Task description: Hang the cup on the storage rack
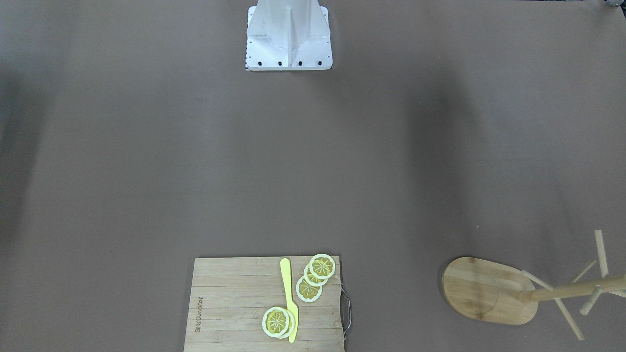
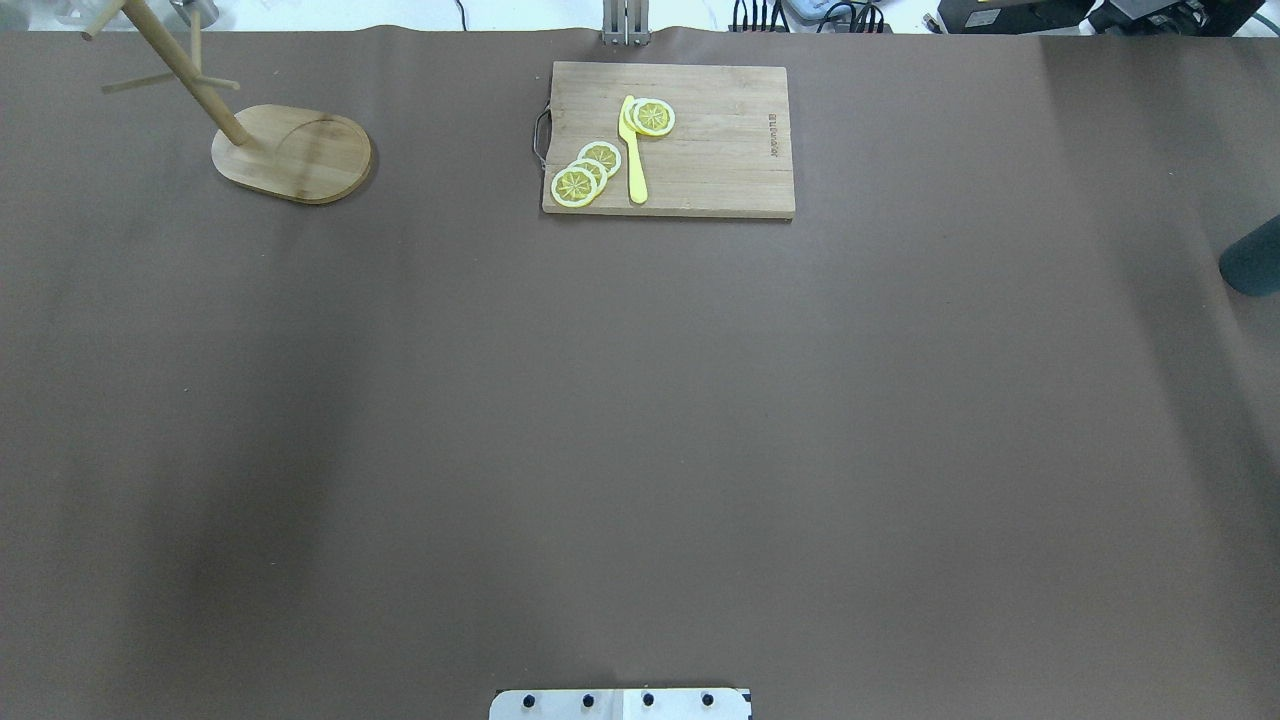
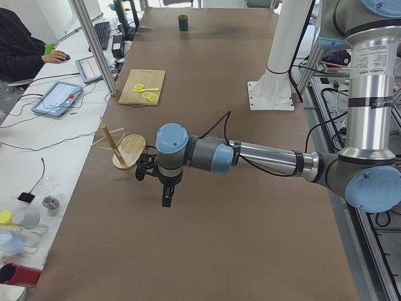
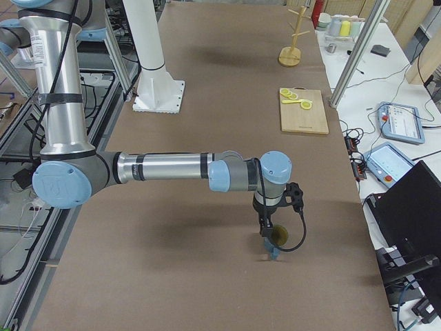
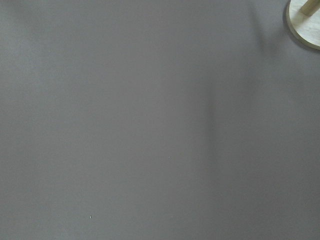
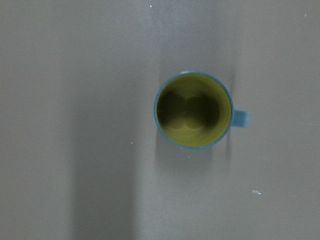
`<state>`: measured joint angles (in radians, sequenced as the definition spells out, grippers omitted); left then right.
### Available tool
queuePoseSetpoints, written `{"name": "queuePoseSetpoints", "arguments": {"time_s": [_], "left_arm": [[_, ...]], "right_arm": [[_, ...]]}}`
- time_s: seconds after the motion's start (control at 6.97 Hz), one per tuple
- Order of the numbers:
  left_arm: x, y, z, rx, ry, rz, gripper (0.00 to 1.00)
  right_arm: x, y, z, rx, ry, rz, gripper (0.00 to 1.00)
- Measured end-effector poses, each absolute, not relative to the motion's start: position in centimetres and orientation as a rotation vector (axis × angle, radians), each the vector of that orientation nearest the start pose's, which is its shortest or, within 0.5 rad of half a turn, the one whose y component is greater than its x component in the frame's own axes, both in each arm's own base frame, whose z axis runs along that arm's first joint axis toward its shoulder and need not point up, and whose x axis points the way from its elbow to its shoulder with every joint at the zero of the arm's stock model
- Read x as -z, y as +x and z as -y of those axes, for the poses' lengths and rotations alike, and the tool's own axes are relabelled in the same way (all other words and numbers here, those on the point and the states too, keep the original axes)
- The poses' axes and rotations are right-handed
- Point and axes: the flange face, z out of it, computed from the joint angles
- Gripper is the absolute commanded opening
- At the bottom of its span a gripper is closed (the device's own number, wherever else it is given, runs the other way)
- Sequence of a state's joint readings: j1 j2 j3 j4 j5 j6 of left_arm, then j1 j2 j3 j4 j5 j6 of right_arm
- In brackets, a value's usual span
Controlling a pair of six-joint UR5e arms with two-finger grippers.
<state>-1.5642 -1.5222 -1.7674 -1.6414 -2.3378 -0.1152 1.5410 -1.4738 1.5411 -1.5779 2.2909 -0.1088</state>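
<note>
The cup stands upright on the brown table, its yellow inside facing the right wrist camera and its handle pointing right in that view. It also shows at the right edge of the overhead view. My right gripper hangs just above it in the exterior right view; I cannot tell if it is open or shut. The storage rack stands at the far left, with its pole and pegs up. My left gripper hangs near the rack; I cannot tell its state.
A bamboo cutting board with lemon slices and a yellow knife lies at the far middle of the table. The white robot pedestal stands at the near edge. An operator and tablets are beside the table.
</note>
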Motion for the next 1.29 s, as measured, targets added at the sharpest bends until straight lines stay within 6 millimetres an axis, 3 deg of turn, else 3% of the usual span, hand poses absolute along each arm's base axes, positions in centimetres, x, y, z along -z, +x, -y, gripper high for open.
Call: {"name": "queuePoseSetpoints", "arguments": {"time_s": [0.43, 0.72, 1.0, 1.29], "left_arm": [[-57.5, -6.0, 48.4, 0.021, 0.163, -0.775, 0.98], [-57.5, -6.0, 48.6, 0.021, 0.163, -0.776, 0.98], [-57.7, -6.0, 48.6, 0.023, 0.159, -0.775, 0.98], [-58.0, -6.0, 48.6, 0.025, 0.151, -0.775, 0.98]], "right_arm": [[-64.5, 5.0, 59.7, 0.508, 0.176, 0.667, 0.99], [-65.1, 3.9, 62.8, 0.697, 0.241, 0.719, 0.98], [-64.9, 1.4, 64.3, 0.804, 0.271, 0.766, 0.94], [-66.1, 0.5, 65.0, 0.881, 0.277, 0.774, 0.93]]}}
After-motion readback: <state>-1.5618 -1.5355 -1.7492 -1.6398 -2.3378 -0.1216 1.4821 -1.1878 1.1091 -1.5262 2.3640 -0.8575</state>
